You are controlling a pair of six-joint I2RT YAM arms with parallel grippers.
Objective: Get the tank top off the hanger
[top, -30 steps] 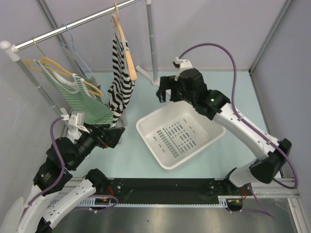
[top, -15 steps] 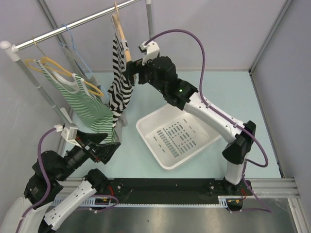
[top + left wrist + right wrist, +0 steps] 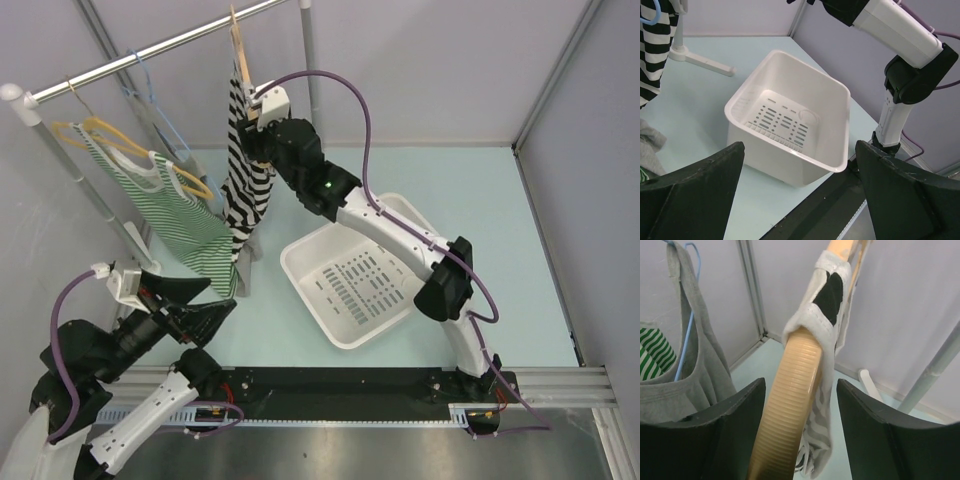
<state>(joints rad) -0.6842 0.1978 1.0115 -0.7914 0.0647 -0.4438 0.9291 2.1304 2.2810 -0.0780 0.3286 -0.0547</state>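
Left tool spread wide; right tool raised high.

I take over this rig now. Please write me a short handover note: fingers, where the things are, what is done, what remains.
Left gripper: open, empty, raised, facing the white basket.
Right gripper: closed on the wooden hanger, near the strap.
Striped tank top: hanging on that hanger, on the rail.
Done: approach, grip on the hanger.
To do: slide the strap off, free the top.
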